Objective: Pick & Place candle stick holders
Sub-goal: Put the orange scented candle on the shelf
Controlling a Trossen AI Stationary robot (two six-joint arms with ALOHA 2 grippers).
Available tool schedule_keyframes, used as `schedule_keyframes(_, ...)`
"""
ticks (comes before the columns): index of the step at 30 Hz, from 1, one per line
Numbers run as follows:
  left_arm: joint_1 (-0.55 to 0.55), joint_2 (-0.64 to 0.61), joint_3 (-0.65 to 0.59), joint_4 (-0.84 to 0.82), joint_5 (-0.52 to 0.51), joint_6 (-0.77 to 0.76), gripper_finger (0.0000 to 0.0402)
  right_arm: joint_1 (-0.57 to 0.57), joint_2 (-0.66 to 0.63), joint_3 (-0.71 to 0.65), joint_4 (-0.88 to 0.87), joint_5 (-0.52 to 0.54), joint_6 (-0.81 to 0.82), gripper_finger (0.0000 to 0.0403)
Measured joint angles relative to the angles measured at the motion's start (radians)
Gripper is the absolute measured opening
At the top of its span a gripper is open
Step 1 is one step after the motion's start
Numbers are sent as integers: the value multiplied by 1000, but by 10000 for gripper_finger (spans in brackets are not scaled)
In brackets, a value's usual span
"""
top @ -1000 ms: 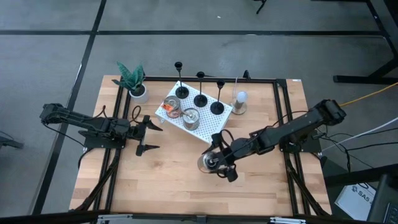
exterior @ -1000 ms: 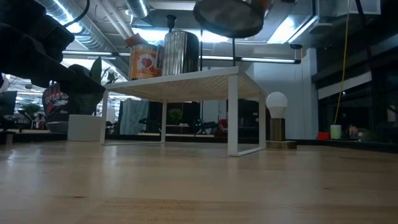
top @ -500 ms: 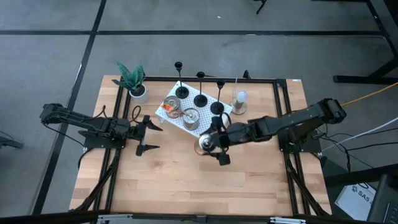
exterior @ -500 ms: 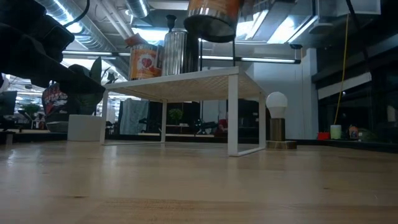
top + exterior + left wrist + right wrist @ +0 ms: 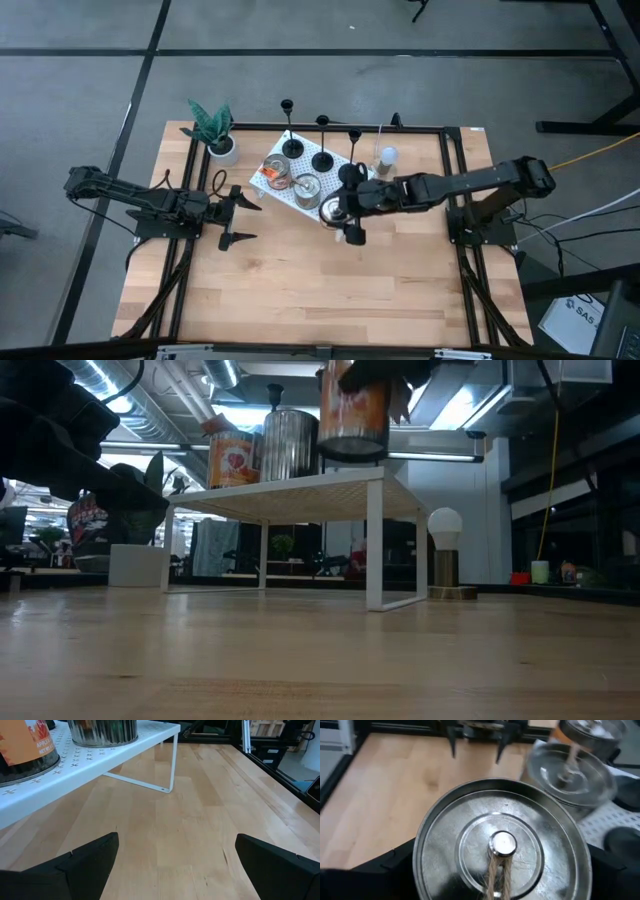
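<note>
Three black candle stick holders [image 5: 292,148] [image 5: 322,160] [image 5: 348,172] stand on their round bases along the far edge of the white wire rack [image 5: 285,200]. My right gripper [image 5: 342,210] is shut on a tin [image 5: 331,210] with an orange label [image 5: 352,410] and a silver knobbed lid [image 5: 502,843]. It holds the tin just over the rack's near right corner. My left gripper [image 5: 235,215] waits open at the table's left, its fingers [image 5: 75,865] wide apart and touching nothing. My right gripper has the tin between its two fingers [image 5: 380,870], one on each side of the round wall below the lid's rim [image 5: 422,865]. The fingers come from the table's right side, slanting down. The tin stands upright, lifted clear of the table, just above the rack's top [image 5: 300,485].
Two more tins stand on the rack, one orange-labelled [image 5: 277,175] and one silver [image 5: 307,190]. A potted plant [image 5: 215,135] is at the far left and a small bulb lamp [image 5: 386,160] to the right of the rack. Bare wood [image 5: 300,290] lies toward the near edge.
My right gripper has carried the tin from the table's middle toward the far side and a little up, to above the rack's near right corner. Its wrist has turned, and the tin, tipped before, now stands upright.
</note>
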Motion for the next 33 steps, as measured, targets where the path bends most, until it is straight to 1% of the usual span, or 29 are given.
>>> schedule_keyframes(2,0,0,0,0,0,0,400,-17,0,0,-8,-1,-2,359)
schedule_keyframes(6,0,0,0,0,0,0,400,-48,0,0,-24,-21,-11,380)
schedule_keyframes(8,0,0,0,0,0,0,400,-56,1,0,-30,-24,-11,384)
schedule_keyframes(17,0,0,0,0,0,0,400,-67,12,2,-39,-34,-13,367)
schedule_keyframes(30,0,0,0,0,0,0,400,-76,15,2,-31,-36,-67,371)
schedule_keyframes(33,0,0,0,0,0,0,400,-90,15,2,-32,-69,-66,374)
